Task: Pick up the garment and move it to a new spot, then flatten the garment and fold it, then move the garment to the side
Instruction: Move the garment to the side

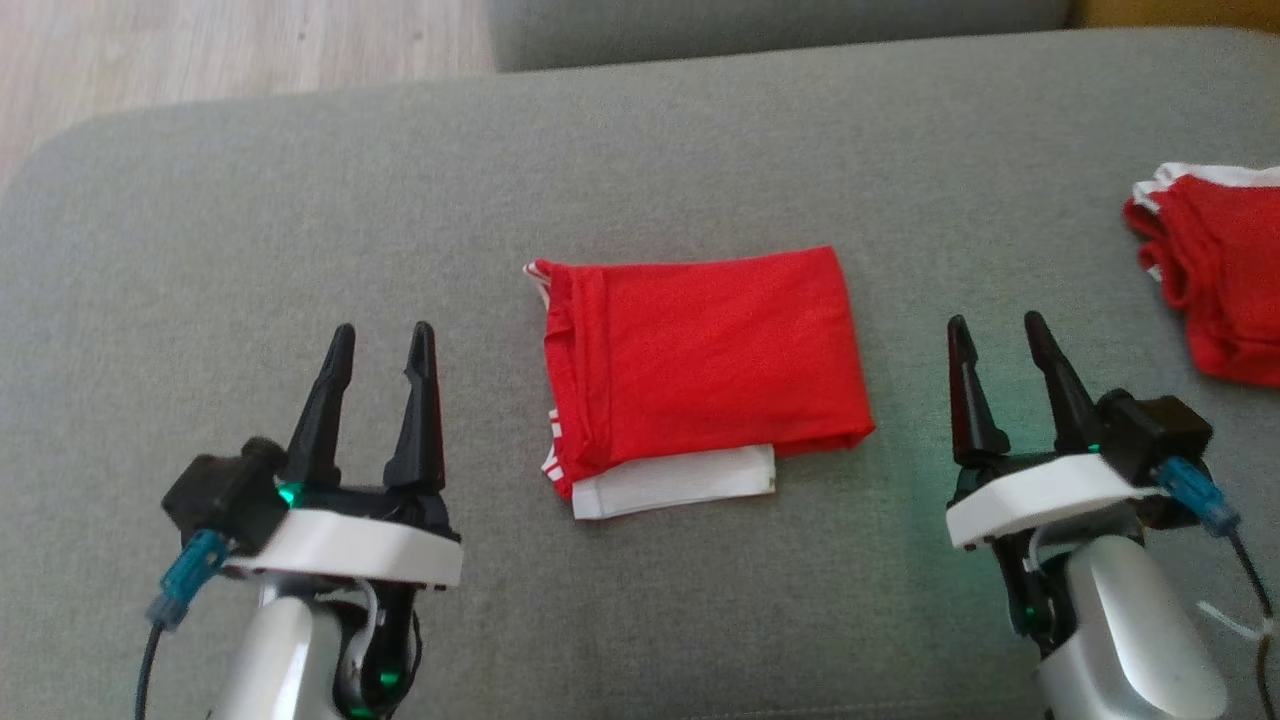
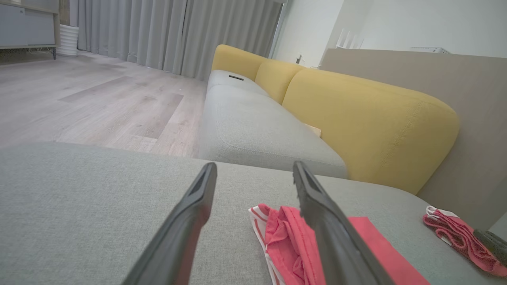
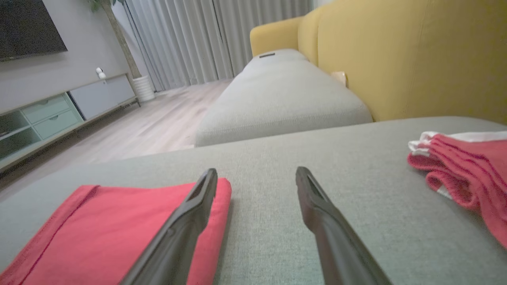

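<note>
The red garment [image 1: 700, 360] lay folded into a flat rectangle near the middle of the grey sofa cushion [image 1: 300, 200], well in from all its edges. A white layer [image 1: 680, 480] stuck out from under its near side, and a white-striped hem showed at its left end.

The left pincer [image 1: 383, 330] hung toward the near edge of the cushion, just left of the garment, with its two dark fingers spread apart and nothing between them. The right pincer [image 1: 995, 320] hung to the garment's right, also toward the near edge, likewise spread and empty. In the right wrist view, one of its fingers [image 3: 190, 213] overlapped the garment's end, though whether it touched the cloth could not be told.

A second red piece of clothing [image 1: 1220, 280] with white trim sat bunched at the cushion's right edge, well apart from the garment. Beyond the cushion's far left corner was pale wooden floor [image 1: 200, 50], and the left wrist view showed a yellow backrest [image 2: 368, 118].
</note>
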You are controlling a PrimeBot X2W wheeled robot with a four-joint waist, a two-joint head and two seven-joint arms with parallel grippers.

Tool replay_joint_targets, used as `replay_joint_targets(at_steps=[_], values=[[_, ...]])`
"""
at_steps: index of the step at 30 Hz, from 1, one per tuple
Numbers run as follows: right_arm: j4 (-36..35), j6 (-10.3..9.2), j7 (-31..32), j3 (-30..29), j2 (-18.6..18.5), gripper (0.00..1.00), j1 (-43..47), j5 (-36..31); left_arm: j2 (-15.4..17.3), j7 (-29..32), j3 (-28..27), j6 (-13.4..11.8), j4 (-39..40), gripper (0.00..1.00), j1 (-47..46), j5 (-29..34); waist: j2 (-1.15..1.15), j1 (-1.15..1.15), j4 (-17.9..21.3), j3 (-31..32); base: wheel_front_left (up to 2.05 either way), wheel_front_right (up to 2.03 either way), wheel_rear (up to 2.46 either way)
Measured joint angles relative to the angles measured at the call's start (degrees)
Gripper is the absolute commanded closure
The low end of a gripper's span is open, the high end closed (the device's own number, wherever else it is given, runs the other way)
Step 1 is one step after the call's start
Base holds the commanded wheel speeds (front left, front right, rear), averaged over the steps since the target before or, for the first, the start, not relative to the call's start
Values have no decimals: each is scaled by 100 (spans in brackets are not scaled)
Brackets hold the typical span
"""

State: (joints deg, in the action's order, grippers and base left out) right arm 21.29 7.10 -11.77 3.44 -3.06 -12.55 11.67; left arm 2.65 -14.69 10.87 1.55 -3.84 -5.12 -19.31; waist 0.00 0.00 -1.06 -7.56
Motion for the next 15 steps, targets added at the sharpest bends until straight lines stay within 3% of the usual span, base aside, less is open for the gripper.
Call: replay_joint_targets(at_steps=[15], values=[[1330, 0, 790, 361, 4, 0, -711, 37, -3, -1, 264, 46, -65, 0, -338, -74, 0, 0, -518, -522, 0, 0, 0]])
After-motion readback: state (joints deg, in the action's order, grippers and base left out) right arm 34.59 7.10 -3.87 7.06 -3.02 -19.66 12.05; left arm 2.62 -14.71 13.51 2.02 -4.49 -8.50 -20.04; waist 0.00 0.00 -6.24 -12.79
